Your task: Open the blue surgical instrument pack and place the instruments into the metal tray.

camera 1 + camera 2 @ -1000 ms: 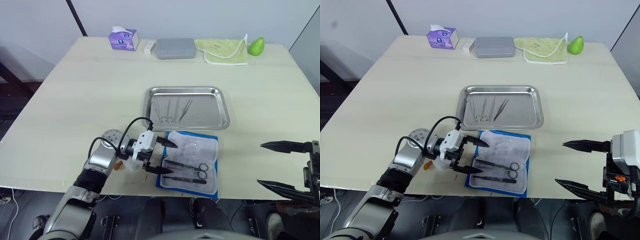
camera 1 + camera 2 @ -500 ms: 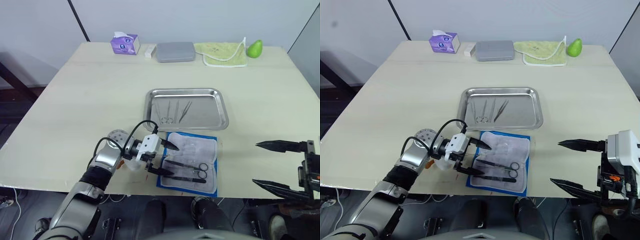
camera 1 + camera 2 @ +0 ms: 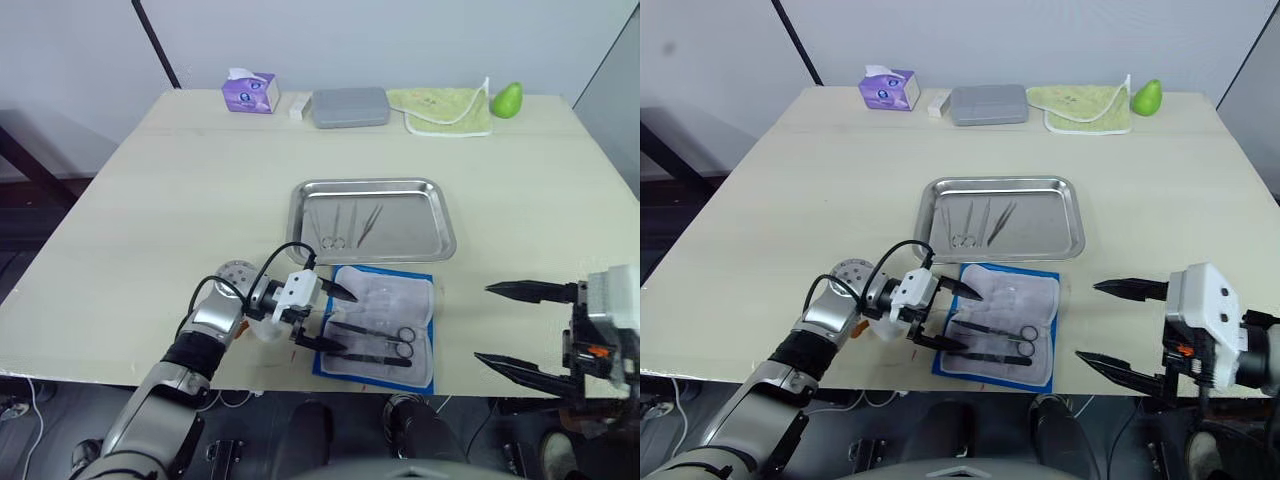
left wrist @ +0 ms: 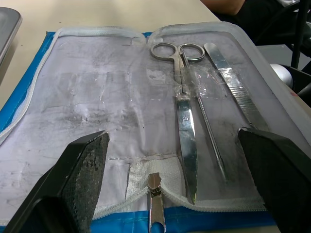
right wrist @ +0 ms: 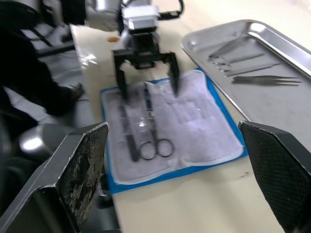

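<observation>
Right now I see the blue surgical instrument pack [image 3: 378,322] lying unzipped and flat at the near edge of the table [image 3: 180,200], its pale grey-white lining facing up, just in front of the metal tray [image 3: 372,218]. My left gripper [image 3: 333,320] hangs low over the pack's left end with its two black fingers spread wide, one tip toward the tray side of the lining and the other by the near side. From the left wrist camera I can see the fingers [image 4: 82,165] open and empty, with the zipper pull [image 4: 154,187] between them and the lining's hem below.

Still in the pack are a pair of ring-handled scissors [image 4: 183,111], a thin probe [image 4: 208,128] beside them and flat forceps [image 4: 231,85] next to that, all lying side by side along the near half of the lining. Four instruments already sit in the tray: small scissors [image 3: 962,225], tweezers and two other slender tools [image 3: 1000,220], grouped left of its centre.

My right gripper [image 3: 1120,325] is held off the table's near right corner, well apart from the pack, fingers wide open and empty.

Along the far edge I make out a purple tissue box [image 3: 249,92], a grey rectangular box [image 3: 349,107], a pale green cloth [image 3: 447,105] and a green pear [image 3: 507,98].
</observation>
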Available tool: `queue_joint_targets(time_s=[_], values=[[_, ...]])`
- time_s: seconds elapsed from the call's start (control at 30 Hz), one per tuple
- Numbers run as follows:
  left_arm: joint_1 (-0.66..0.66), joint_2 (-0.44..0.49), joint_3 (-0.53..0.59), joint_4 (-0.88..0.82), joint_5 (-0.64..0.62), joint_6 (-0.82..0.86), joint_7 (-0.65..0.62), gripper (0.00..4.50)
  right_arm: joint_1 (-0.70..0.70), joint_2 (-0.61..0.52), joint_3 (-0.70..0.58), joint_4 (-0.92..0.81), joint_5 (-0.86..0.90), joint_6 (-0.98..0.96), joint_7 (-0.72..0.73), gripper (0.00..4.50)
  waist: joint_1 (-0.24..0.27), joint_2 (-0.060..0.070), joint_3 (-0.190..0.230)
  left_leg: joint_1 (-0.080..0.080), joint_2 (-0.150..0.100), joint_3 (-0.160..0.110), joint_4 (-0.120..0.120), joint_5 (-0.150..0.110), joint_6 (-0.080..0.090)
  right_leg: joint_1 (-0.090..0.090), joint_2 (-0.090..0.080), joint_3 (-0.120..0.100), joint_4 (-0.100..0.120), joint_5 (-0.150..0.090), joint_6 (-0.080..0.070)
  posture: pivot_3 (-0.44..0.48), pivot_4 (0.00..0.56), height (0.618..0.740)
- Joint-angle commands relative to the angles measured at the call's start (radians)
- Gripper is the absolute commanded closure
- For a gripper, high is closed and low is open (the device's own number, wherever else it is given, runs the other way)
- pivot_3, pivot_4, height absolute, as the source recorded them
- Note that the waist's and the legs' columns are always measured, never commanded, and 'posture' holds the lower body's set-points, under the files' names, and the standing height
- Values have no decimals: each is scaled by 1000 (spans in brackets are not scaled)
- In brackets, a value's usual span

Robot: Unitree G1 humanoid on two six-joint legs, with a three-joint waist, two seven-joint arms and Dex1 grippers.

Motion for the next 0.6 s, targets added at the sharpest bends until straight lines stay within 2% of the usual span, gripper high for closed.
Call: queue_joint_targets(time_s=[0.03,0.13,0.27,0.43,0.6], values=[[28,9,-25,40,40,15,-11,44,-73,6,174,-8,-121,-15,-94,0,-1,0,0,0,0,0,0,0,0,0,0,0,0,0,0,0,150,740],[29,9,-24,23,36,27,-11,44,-211,41,380,57,-238,10,-183,0,-2,0,0,0,0,0,0,0,0,0,0,1,0,0,0,0,150,740],[32,11,-26,-5,30,45,-11,44,-366,94,627,175,-407,-23,-201,0,-1,-1,0,0,0,1,0,0,0,-1,0,1,0,0,0,0,150,740],[37,12,-25,-24,31,59,-10,44,-454,124,771,266,-527,-73,-173,0,0,-1,0,-1,0,1,0,0,0,-1,0,1,0,0,-1,0,150,740],[41,14,-20,-17,33,55,-9,44,-499,161,839,346,-597,-119,-140,0,-1,-1,0,-1,0,1,0,0,0,-1,0,1,0,-1,-1,0,150,740]])
